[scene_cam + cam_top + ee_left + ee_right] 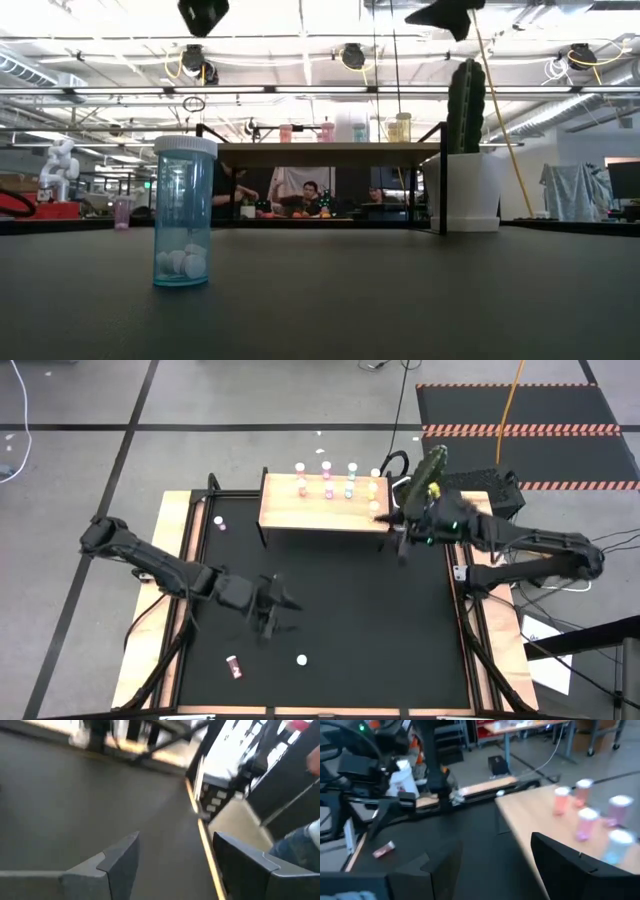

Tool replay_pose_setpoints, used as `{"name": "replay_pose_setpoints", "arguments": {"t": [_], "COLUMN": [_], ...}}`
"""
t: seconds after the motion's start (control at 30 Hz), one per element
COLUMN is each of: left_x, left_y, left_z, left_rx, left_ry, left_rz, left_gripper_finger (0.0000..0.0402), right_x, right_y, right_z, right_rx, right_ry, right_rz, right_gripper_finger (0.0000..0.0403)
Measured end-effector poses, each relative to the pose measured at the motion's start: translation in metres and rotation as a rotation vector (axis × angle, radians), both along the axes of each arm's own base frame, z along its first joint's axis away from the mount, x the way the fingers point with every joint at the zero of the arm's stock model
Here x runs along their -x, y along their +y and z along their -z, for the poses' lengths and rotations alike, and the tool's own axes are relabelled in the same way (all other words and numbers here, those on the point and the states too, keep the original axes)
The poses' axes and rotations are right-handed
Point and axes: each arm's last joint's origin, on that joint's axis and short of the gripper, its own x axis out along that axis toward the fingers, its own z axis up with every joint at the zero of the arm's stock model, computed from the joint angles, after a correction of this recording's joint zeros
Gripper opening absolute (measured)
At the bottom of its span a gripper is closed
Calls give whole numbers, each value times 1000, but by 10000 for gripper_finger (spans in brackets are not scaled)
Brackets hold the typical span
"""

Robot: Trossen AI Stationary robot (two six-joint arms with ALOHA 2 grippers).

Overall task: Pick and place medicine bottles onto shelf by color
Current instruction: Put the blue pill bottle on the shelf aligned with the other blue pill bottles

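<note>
Now the left gripper [275, 610] hovers mid-tabletop, jaws apart and empty, while the right gripper [400, 530] hangs by the shelf's [320, 510] right end, jaws wide, empty. Bottles already line the shelf; a pink bottle [234, 667] lies near the front-left corner. Best approach: descend squarely across its body before closing

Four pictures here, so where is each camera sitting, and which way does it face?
High view: overhead, facing down on the table, both arms, the shelf.
Low view: at tabletop height, facing across past a teal bottle; both gripper tips visible at the top edge.
Left wrist: on the left arm, past the open left gripper over the mat.
Right wrist: past the open right gripper.
Shared: high, low and right wrist views show the shelf.
</note>
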Motion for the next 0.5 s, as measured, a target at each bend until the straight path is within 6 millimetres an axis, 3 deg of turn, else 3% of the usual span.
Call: {"name": "replay_pose_setpoints", "arguments": {"t": [0.5], "left_x": [28], "left_y": [-68], "left_z": [20], "left_rx": [88], "left_ry": [139], "left_rz": [51], "left_gripper_finger": [246], "right_x": [-73], "right_y": [148], "right_z": [41], "right_rx": [-116], "right_ry": [47], "right_rz": [-113], "right_gripper_finger": [231]}}
